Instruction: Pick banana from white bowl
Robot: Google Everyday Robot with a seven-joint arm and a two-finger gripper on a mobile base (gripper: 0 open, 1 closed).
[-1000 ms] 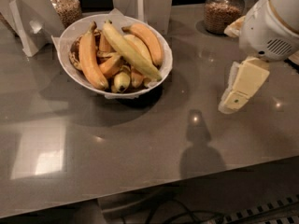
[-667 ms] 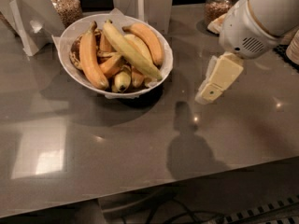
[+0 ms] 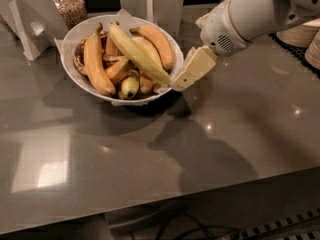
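Note:
The white bowl (image 3: pixel 75 39) sits at the back left of the grey counter, lined with white paper and full of bananas. The banana (image 3: pixel 137 54), long, nearly straight and pale yellow-green, lies diagonally across the top of the pile, its lower end at the bowl's right rim. A fat orange-yellow banana (image 3: pixel 94 61) lies at the left, another orange one (image 3: pixel 157 41) at the right, and small greenish ones (image 3: pixel 130 85) at the front. My gripper (image 3: pixel 186 76), cream-coloured, hangs just outside the bowl's right rim, its tip close to the banana's lower end.
A glass jar of grain (image 3: pixel 70 6) stands behind the bowl. White card holders (image 3: pixel 27 26) stand at the back left and behind the bowl (image 3: pixel 150 4). Stacked plates (image 3: pixel 300 34) sit at the far right. The counter's front edge runs along the bottom.
My arm has swung left across the counter, bringing the gripper from well right of the bowl up to its right rim. The bowl looks the same size as before.

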